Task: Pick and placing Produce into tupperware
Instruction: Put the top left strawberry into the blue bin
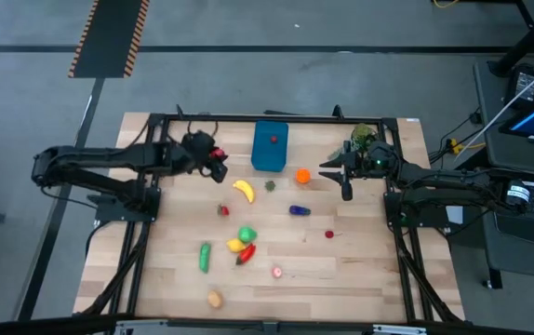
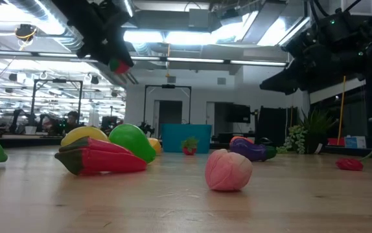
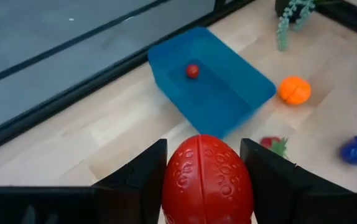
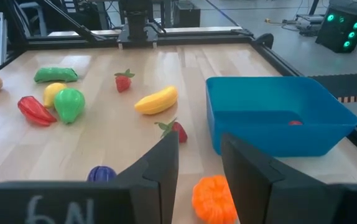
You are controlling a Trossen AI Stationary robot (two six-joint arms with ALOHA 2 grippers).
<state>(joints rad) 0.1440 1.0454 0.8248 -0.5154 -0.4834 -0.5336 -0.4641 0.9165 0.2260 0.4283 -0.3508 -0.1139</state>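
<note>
A red strawberry-like toy [image 3: 206, 180] is held clamped between the 2 fingers of the left gripper [image 1: 217, 158], which is seen raised above the worktop [image 1: 360, 261] in the upper-left part of the high view. The teal-blue tupperware [image 1: 270, 147] lies just to the right of that gripper in the same view, with 1 small red piece [image 1: 273, 140] already inside it. The coming move is judged to turn on this relation: the tub stands ahead of the loaded gripper, near but not beneath it, so a short carry to the right would be needed before release. The tub's long axis runs up and down the high frame. The right gripper [image 1: 344, 182] is held at the right of the tub, raised to the right of the orange [image 1: 302, 174], its fingers a narrow gap apart and nothing held between them. The rest of the produce is left scattered lower in the frame: a banana [image 1: 243, 190], an eggplant [image 1: 299, 210], a cucumber [image 1: 205, 257] and a red pepper [image 1: 246, 253], all well apart from the tub.
</note>
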